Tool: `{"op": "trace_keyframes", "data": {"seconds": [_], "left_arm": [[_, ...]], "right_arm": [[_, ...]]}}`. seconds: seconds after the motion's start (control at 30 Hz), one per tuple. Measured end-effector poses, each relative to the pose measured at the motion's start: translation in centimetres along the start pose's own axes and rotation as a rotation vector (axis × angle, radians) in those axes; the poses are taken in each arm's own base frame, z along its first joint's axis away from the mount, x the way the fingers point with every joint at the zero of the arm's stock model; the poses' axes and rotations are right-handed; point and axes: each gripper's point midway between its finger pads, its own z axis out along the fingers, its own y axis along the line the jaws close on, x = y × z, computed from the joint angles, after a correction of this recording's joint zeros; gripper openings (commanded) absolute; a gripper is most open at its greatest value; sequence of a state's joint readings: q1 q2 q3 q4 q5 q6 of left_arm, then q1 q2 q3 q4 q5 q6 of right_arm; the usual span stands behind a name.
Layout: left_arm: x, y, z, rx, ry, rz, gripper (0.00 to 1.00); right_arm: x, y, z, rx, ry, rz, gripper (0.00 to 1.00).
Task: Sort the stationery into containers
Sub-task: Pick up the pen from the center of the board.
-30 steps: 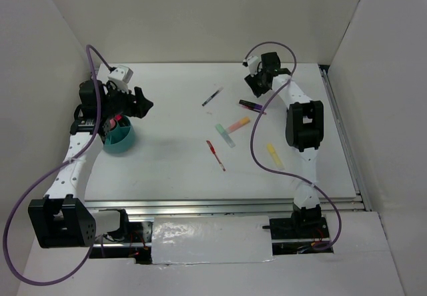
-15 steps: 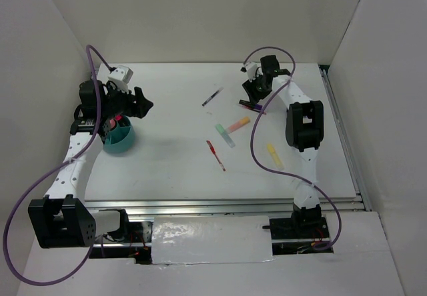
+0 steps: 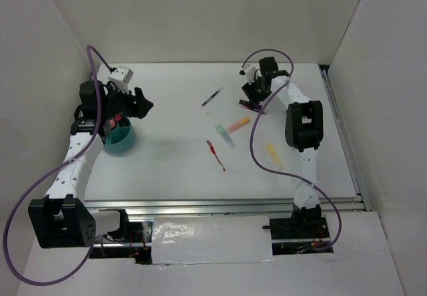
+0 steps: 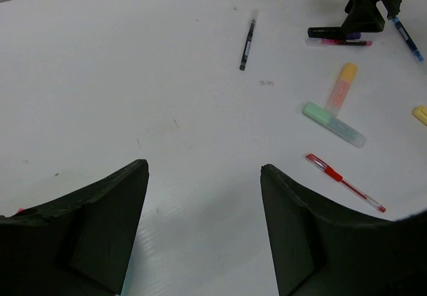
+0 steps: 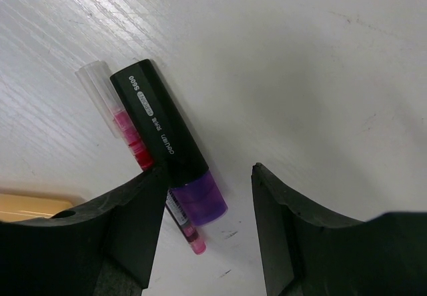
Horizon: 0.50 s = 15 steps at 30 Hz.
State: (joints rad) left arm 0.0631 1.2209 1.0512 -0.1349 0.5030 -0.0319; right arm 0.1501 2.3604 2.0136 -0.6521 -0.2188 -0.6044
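Right claw (image 5: 208, 236) is hovering spread, straddling the purple-black marker (image 5: 167, 143) mid-frame, clear pink pen (image 5: 127, 133) lying against it. Risk: lower-left finger (image 5: 120, 243) catching that pen on closing, grabbing both or flicking the marker across the surface (image 5: 320, 56).

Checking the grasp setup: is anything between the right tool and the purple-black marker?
Nothing covers the marker; the open right tool hangs over its purple end. But a pink pen lies right alongside the marker and also passes beneath the tool, so closing there may catch both.
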Motion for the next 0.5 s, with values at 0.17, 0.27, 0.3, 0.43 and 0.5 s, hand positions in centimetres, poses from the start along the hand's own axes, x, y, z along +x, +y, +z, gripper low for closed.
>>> {"op": "trace_keyframes", "data": {"seconds": [0.17,0.27,0.3,0.43,0.5], "left_arm": [[0.0,0.0,0.0,0.0,0.0,0.0,0.8],[0.0,0.0,0.0,0.0,0.0,0.0,0.8],[0.0,0.0,0.0,0.0,0.0,0.0,0.8],[0.0,0.0,0.0,0.0,0.0,0.0,0.8],[0.0,0.0,0.0,0.0,0.0,0.0,0.8]], "right_arm": [[0.3,0.1,0.0,0.004,0.021,-0.023,0.59],[0.5,0.4,0.0,-0.002,0.03,-0.034,0.59],[0.5,0.5,0.0,-0.005,0.032,-0.039,0.59],[0.8,0.9,0.1,-0.016,0.045,-0.052,0.58],[0.9,1.1,0.1,-0.022,0.051,-0.058,0.58]]}}
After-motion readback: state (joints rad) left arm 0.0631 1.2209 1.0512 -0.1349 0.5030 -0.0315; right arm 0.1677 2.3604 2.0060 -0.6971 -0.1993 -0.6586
